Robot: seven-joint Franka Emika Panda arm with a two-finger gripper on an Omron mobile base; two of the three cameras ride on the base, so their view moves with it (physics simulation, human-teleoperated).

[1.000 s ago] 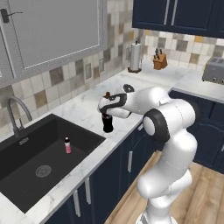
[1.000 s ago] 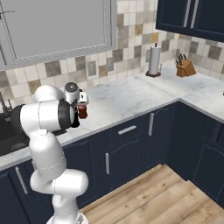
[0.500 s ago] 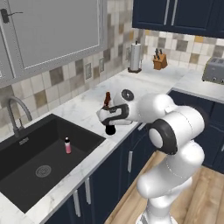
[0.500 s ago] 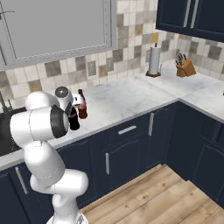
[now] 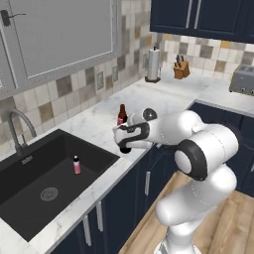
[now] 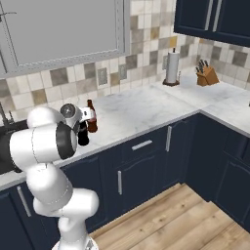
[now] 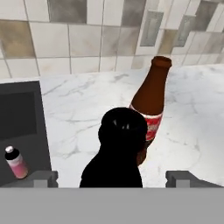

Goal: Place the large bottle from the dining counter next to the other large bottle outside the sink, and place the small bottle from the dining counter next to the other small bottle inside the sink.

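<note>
My hand [image 7: 111, 183] is spread wide around the dark bottle [image 7: 117, 153], which now stands on the tabletop [image 5: 163, 101] right of the sink [image 5: 30, 183], just beside the brown bottle [image 7: 151, 103]; a second ago it hung higher. I judge the large-bottle half nearly done. Beyond, the pink bottle [image 5: 77, 164] waits in the sink.

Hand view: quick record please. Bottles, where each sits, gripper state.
large black bottle: upright, just in front of the brown one
brown glass bottle with red-white label: upright on white marble counter, outside the sink
small pink bottle: inside black sink
gripper: open, fingertips clear of the black bottle on both sides
</note>
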